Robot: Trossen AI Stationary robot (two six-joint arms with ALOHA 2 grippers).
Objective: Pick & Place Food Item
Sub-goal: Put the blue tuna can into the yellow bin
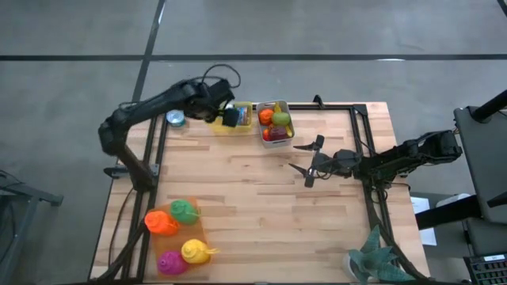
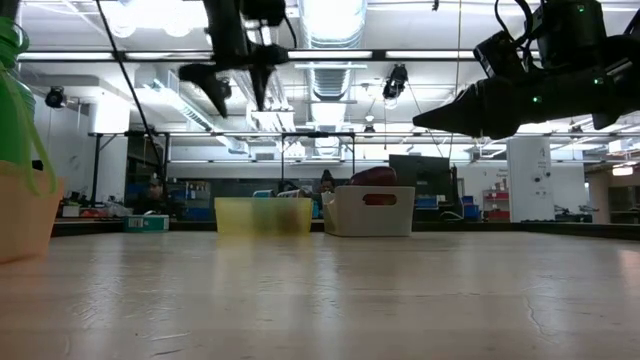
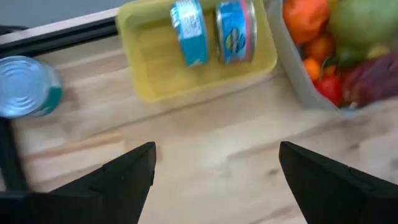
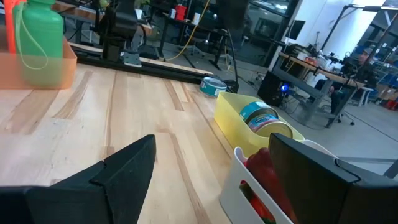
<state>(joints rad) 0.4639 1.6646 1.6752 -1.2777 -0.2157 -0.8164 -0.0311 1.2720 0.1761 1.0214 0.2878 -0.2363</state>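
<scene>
At the far left of the surface (image 1: 253, 198) a loose can (image 1: 175, 119) stands alone. Beside it is the yellow tray (image 1: 238, 127) with two cans (image 3: 211, 31) lying inside. The left tool (image 1: 230, 116) hangs above this tray, its fingers spread and empty. Next, the white bin (image 1: 274, 123) holds the fruits. The right tool (image 1: 309, 162) hovers over the middle, also open and empty.

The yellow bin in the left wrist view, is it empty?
No, the yellow bin holds two blue-labelled cans lying side by side.
</scene>
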